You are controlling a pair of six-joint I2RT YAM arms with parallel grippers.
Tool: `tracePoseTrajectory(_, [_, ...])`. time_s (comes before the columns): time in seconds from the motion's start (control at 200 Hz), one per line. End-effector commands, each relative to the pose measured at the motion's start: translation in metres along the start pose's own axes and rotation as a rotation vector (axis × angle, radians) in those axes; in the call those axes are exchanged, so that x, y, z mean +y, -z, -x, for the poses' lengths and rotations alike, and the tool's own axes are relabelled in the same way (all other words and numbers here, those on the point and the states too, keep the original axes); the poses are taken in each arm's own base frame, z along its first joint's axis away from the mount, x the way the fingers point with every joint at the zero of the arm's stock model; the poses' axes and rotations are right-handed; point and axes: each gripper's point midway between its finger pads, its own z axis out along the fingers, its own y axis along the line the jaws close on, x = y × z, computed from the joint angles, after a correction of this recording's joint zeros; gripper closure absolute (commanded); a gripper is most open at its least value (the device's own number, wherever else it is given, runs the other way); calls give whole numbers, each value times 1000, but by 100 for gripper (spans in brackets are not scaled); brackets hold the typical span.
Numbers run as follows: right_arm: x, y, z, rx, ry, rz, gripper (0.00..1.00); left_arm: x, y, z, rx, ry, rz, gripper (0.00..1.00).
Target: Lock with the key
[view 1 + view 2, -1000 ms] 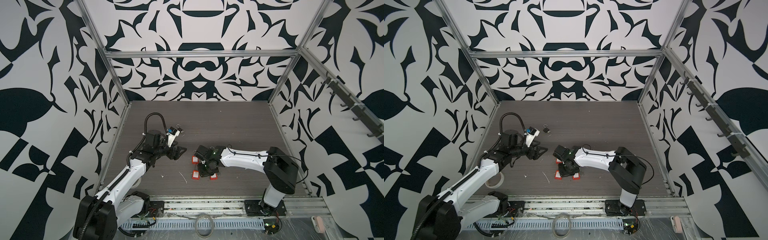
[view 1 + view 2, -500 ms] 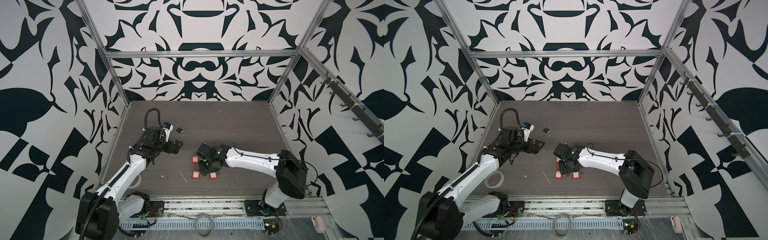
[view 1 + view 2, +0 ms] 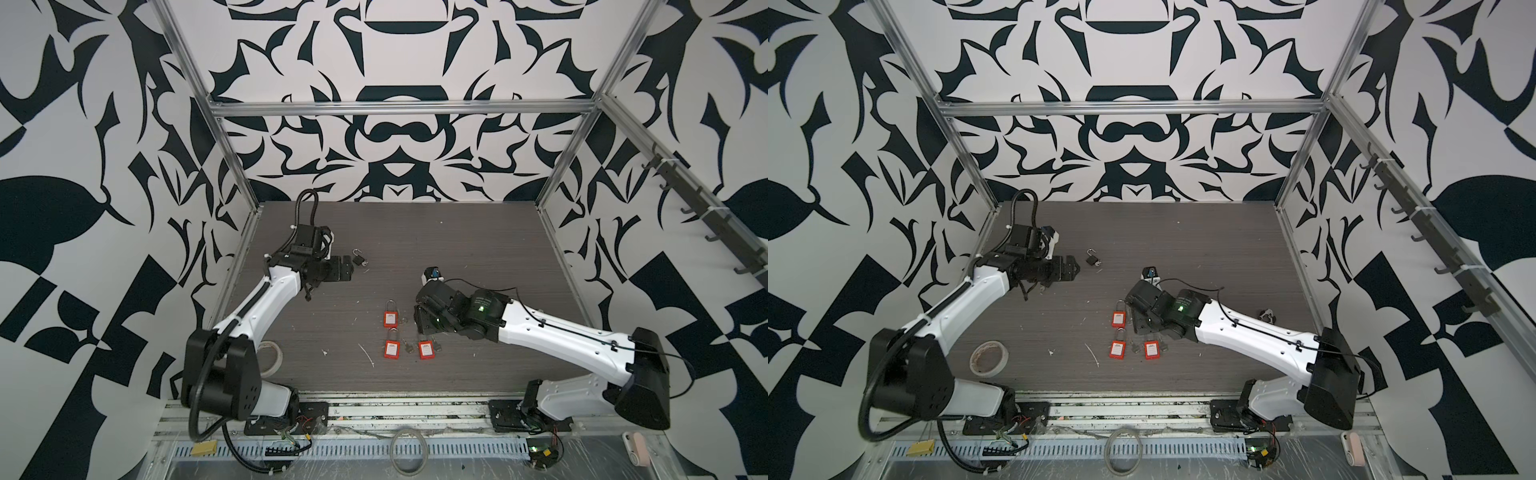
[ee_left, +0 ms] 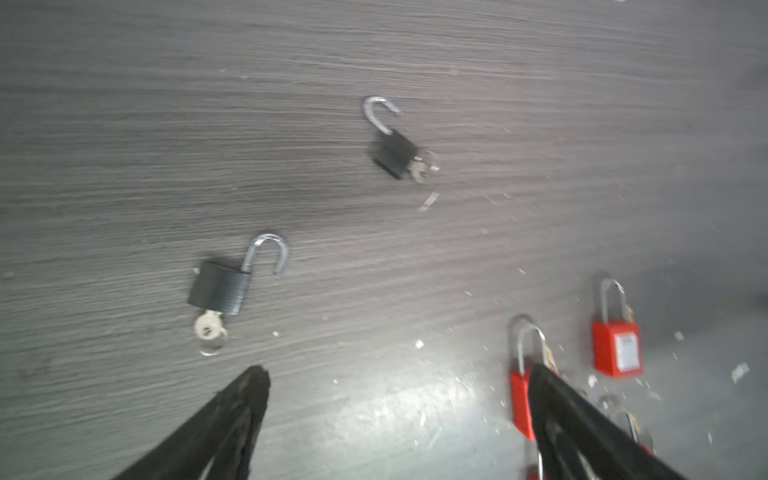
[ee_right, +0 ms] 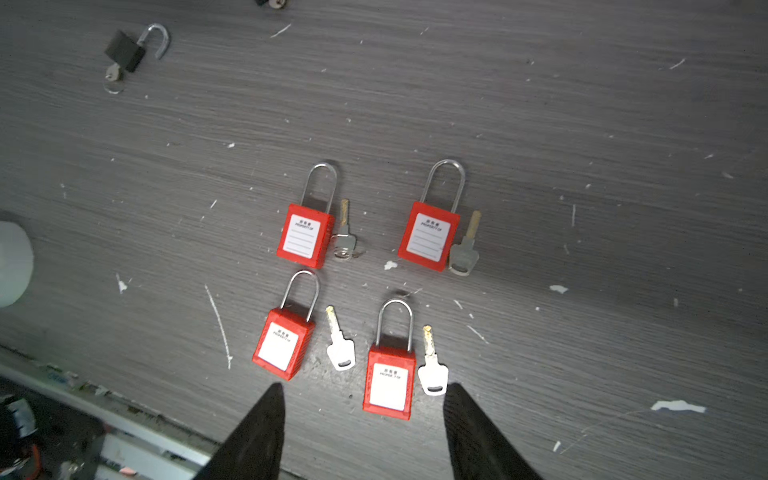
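Bench: the dark wood-grain bench carried six padlocks, scattered white flecks and a roll of tape near its front-left corner.
Red padlocks: four red padlocks lay flat in a two-by-two block at mid-bench toward the front edge, with their shackles seated in the bodies. In both top views only three showed, the fourth being under the right arm.
Loose keys: each red one had its key lying just beside it, out of the keyway.
Black padlocks: two black padlocks lay toward the left edge, well apart from the red block. Both had the shackle swung open and a key in the keyway. In the left wrist view the nearer black padlock lay close ahead of the fingertips, and the farther black padlock lay beyond it.
Left gripper: the left gripper hung above the bench, its fingers spread to their widest and holding nothing.
Right gripper: the right gripper hung over the red block, fingers parted partway and empty, a padlock lying on the bench below them.
Step in hand: apparently a changeover between locks. The red four looked finished and the black two were not yet locked.
Next move: probably the left arm goes down to the nearer black padlock. Its body would need pinning, the shackle pressing home, then the key turning and drawing out.
Risk: so small a body could skid or spin on the smooth top.
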Motion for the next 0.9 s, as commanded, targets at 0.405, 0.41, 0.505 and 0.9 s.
tracePoseTrajectory(0.405, [-13, -17, 44, -131, 205, -193, 35, 77, -61, -10, 324, 68, 192, 10])
tracePoseTrajectory(0.41, [-14, -17, 45, -135, 203, -199, 34, 77, -62, -10, 327, 68, 193, 10])
tracePoseTrajectory(0.505, [-36, -10, 53, -206, 171, -310, 22, 81, -70, -13, 346, 78, 206, 10])
tracePoseTrajectory(0.9, [-59, -7, 71, -350, 97, -354, 1, 80, -78, -36, 408, 125, 194, 13])
